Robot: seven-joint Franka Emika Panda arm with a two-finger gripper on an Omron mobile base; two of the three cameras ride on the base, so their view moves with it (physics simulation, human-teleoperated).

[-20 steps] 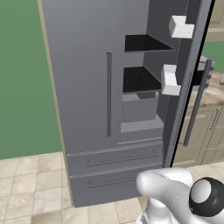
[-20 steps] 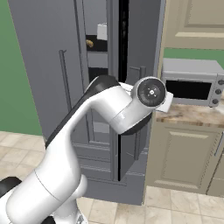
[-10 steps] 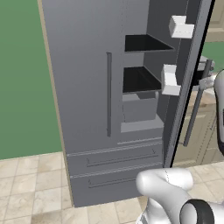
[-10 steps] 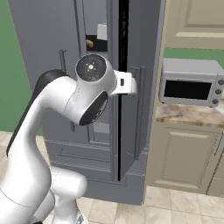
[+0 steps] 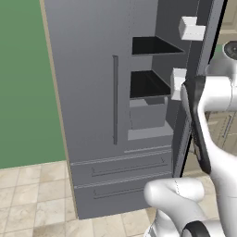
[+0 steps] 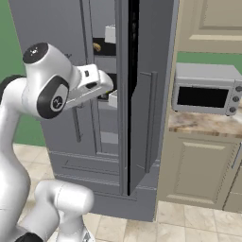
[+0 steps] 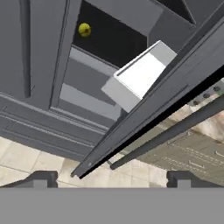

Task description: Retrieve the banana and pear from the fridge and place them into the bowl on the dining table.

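Fridge door open, your tool empty outside it

The fridge (image 5: 115, 115) stands ahead of you; your tool (image 7: 111, 178) is spread wide, holding nothing. The pear (image 7: 85, 29) lies deep on a shelf, ahead and upper-left of the tool in the hand view.

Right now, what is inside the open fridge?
Inside the fridge: black shelves, white door bins, and the pear on a shelf. The closed left door hides the rest.

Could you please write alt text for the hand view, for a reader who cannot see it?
Seen at a tilt, the dark grey fridge stands with one door open. A small yellow-green pear sits on a black shelf inside, and a white door bin juts beside it.
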